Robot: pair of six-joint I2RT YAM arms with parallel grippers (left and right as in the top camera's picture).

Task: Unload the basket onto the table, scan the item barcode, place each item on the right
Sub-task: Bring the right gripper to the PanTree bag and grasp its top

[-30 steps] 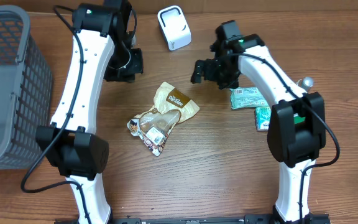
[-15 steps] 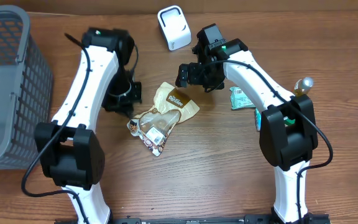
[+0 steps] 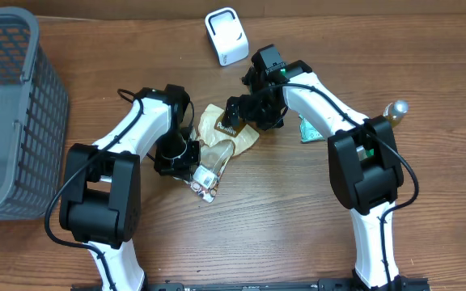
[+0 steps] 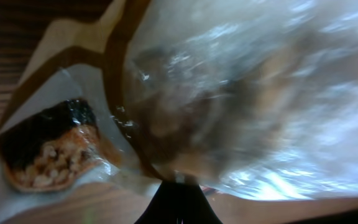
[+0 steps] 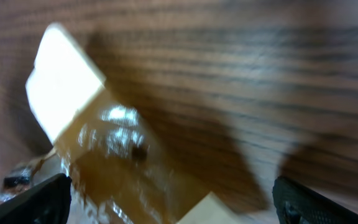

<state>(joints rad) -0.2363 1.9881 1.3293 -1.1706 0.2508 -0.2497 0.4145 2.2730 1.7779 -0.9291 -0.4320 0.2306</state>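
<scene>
1. The snack bag lies mid-table, long axis running 7 to 1 o'clock, with the scanner at 12 o'clock beyond it.
2. My left gripper is closed tight at the bag's 9 o'clock edge; I can't tell if it pinches film.
3. My right gripper gapes wide over the 1 o'clock end, nearer the scanner.

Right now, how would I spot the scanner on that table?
Start at the grey basket on the left, then look right along the table's far edge. The scanner stands there. It is the one white, boxy thing; the packets nearby are brown or green.
</scene>
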